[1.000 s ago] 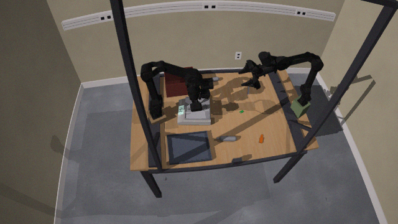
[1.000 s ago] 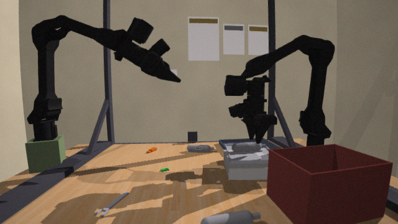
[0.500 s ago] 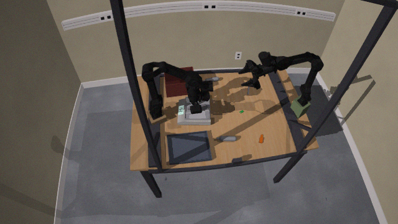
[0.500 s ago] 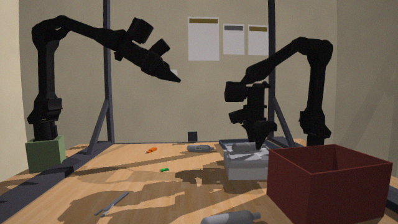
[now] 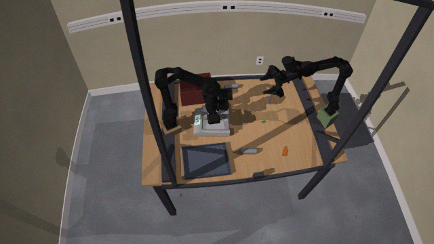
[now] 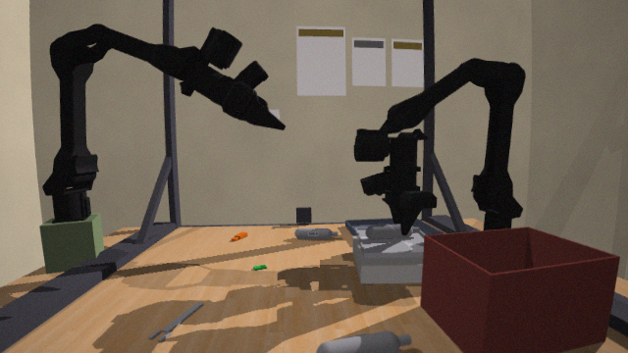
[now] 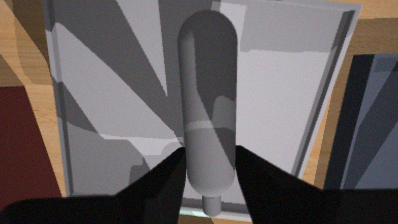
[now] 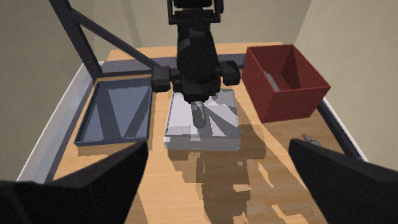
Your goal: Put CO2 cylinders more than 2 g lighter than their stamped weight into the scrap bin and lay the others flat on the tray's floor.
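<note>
A grey CO2 cylinder (image 7: 209,120) lies flat on the grey scale (image 5: 211,123), neck toward the display. My left gripper (image 7: 210,152) points straight down over it, and its fingers press the cylinder's sides near the neck end; it also shows in the exterior view (image 6: 407,226). My right gripper (image 6: 277,125) is open and empty, high above the table's far side. A second cylinder (image 5: 249,150) lies on the table beside the dark blue tray (image 5: 205,165). A third cylinder (image 5: 231,86) lies near the red scrap bin (image 6: 520,284). A grey shape lies inside the bin (image 8: 271,80).
A small orange piece (image 5: 285,151) and a green piece (image 5: 263,121) lie on the table. A grey wrench-like tool (image 6: 177,321) lies under the right arm. Dark frame posts stand at the table's edges. The right arm stands on a green block (image 5: 327,116).
</note>
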You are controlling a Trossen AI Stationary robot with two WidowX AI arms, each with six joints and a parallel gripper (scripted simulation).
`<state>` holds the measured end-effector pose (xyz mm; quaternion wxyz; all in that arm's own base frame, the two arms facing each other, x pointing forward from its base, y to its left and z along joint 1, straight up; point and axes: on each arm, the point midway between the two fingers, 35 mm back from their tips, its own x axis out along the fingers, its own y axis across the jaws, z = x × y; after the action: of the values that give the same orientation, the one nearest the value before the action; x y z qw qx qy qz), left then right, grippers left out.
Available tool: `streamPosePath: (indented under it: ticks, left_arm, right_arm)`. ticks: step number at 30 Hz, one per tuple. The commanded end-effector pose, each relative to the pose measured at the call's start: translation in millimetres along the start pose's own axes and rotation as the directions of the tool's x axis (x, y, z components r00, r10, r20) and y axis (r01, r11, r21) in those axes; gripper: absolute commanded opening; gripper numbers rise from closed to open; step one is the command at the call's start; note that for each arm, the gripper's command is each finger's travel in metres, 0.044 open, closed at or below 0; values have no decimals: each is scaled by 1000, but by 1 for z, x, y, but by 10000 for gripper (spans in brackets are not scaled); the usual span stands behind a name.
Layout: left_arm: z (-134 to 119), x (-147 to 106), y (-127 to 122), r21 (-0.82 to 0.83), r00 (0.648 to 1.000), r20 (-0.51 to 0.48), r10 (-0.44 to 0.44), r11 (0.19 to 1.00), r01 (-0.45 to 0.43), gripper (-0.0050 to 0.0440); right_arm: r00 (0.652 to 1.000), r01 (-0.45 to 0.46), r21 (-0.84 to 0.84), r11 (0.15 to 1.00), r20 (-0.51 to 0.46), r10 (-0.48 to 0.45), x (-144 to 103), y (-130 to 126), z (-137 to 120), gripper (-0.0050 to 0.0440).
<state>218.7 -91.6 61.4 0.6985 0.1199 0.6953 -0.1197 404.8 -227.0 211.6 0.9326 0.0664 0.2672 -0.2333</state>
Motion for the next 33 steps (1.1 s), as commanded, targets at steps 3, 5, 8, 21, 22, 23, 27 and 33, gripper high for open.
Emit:
streamPosePath:
  ticks: [3,5,8,21,22,23,27,33]
  left_arm:
    - [3,-4,-1,0,1000,17,-2,1000,2,126]
    - [3,-4,-1,0,1000,17,-2,1000,2,113]
    - [4,-6,-1,-1,1000,22,-2,1000,2,58]
    - [4,-89,0,-1,999,36,-3,1000,3,-3]
    - [3,-96,0,-1,999,36,-3,1000,3,-4]
    - [3,-100,0,-1,999,33,-3,1000,3,-4]
    - [3,-104,0,-1,1000,26,-3,1000,3,-20]
    - [11,-102,14,16,1000,30,3,1000,-3,-50]
  right_arm:
    - [1000,3,2,1000,31,-3,-7,-1,12,440]
    - [1000,3,2,1000,31,-3,-7,-1,12,440]
    - [1000,3,2,1000,31,-3,-7,-1,12,440]
    - [1000,3,2,1000,31,-3,-7,-1,12,440]
    - [1000,3,2,1000,31,-3,-7,-1,12,440]
    - [1000,3,2,1000,31,-3,-7,-1,12,440]
    - [1000,3,2,1000,31,-3,-7,-1,12,440]
    - [999,19,13,1000,30,-19,0,-9,20,440]
